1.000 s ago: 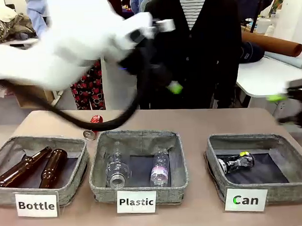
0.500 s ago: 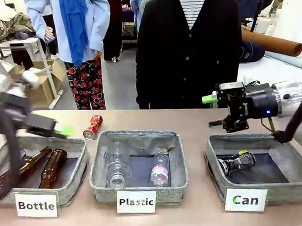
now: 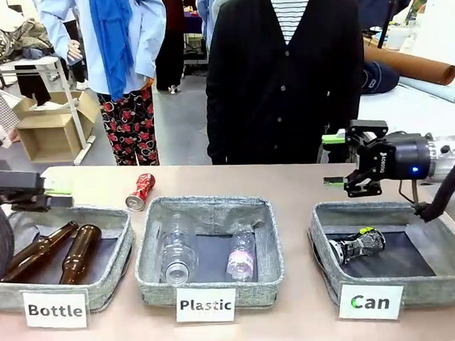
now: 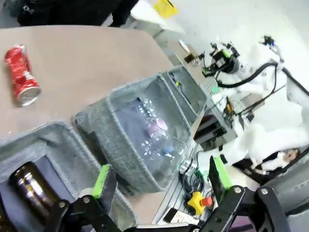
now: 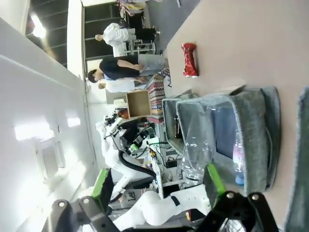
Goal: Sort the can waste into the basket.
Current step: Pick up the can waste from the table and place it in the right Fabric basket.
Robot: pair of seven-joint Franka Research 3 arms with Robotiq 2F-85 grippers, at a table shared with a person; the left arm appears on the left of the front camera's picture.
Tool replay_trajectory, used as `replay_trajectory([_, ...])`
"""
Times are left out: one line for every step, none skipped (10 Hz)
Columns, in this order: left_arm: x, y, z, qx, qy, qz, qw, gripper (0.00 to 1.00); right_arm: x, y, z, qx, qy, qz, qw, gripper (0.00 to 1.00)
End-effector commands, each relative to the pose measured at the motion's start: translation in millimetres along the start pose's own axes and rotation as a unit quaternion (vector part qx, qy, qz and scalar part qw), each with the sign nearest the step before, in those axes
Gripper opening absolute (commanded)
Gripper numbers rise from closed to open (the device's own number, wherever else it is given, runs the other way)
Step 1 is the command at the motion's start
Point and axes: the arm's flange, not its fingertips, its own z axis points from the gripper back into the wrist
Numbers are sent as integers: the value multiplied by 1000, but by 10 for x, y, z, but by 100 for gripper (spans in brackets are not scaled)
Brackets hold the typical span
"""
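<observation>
Now the Can basket [image 3: 321,251] on my right holds the dark can [image 3: 356,245] on its side. My right gripper [image 3: 335,161] hangs wide open near its far edge. My left gripper [image 3: 59,197] is wide open over the bottle basket [image 3: 112,283], with the red can [image 3: 141,191] lying on the table [image 3: 288,182] just beyond.

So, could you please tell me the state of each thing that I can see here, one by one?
Red can: dented, lying on the table, not in a basket.
Dark can: lying in the Can basket.
Brown bottles: lying in the Bottle basket.
Plastic bottles: lying in the Plastic basket.
Left gripper: open, empty.
Right gripper: open, empty.
</observation>
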Motion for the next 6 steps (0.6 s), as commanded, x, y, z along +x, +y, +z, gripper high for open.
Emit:
replay_trajectory([57,-164,-9,9,14,-12,1000,100,-49,64,-64,-11,-2,12,1000,100])
replay_trajectory([57,-164,-9,9,14,-12,1000,100,-49,64,-64,-11,-2,12,1000,100])
replay_trajectory([57,-164,-9,9,14,-12,1000,100,-49,64,-64,-11,-2,12,1000,100])
replay_trajectory([57,-164,-9,9,14,-12,1000,100,-49,64,-64,-11,-2,12,1000,100])
replay_trajectory([57,-164,-9,9,14,-12,1000,100,-49,64,-64,-11,-2,12,1000,100])
replay_trajectory([57,-164,-9,9,14,-12,1000,100,-49,64,-64,-11,-2,12,1000,100])
